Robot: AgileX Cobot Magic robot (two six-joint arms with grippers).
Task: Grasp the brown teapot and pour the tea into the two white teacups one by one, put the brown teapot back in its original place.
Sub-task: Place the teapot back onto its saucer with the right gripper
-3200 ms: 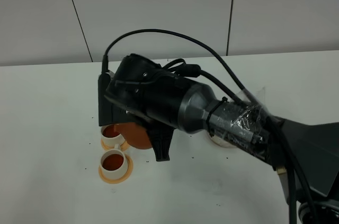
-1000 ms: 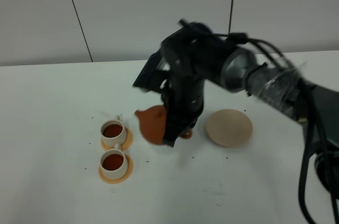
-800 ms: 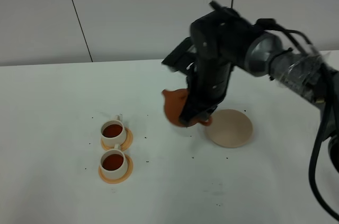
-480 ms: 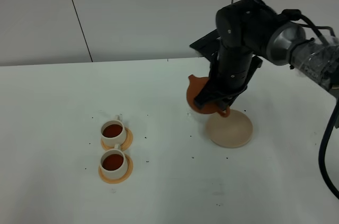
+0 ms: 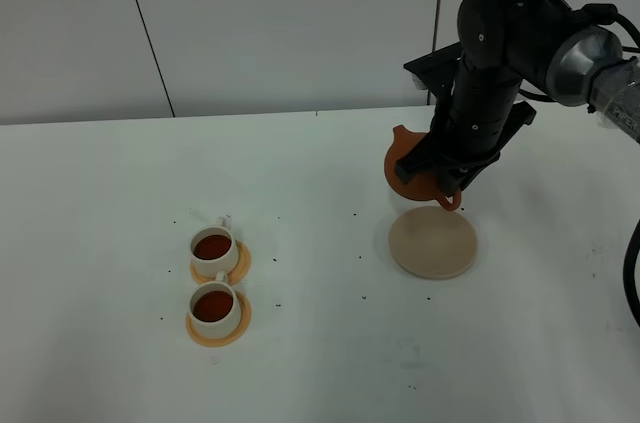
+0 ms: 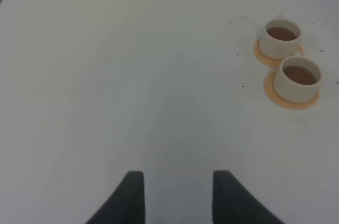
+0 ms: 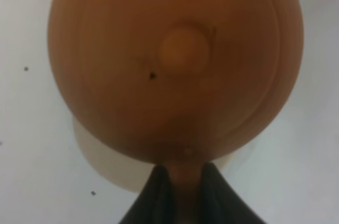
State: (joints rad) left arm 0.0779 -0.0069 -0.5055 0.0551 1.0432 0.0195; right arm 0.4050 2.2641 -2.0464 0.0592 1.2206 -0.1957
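The right gripper (image 7: 181, 195) is clamping the handle of the brown teapot (image 5: 412, 159), holding it in the air above the surface (image 5: 320, 343), just over the far edge of the beige coaster (image 5: 433, 242), toward the surface's far right part. The two white teacups (image 5: 215, 276) are sitting on orange saucers (image 5: 243, 319) near the left front, both holding dark tea, well apart from the teapot. The left gripper (image 6: 177, 195) is hanging over bare surface with its fingers spread and nothing between them.
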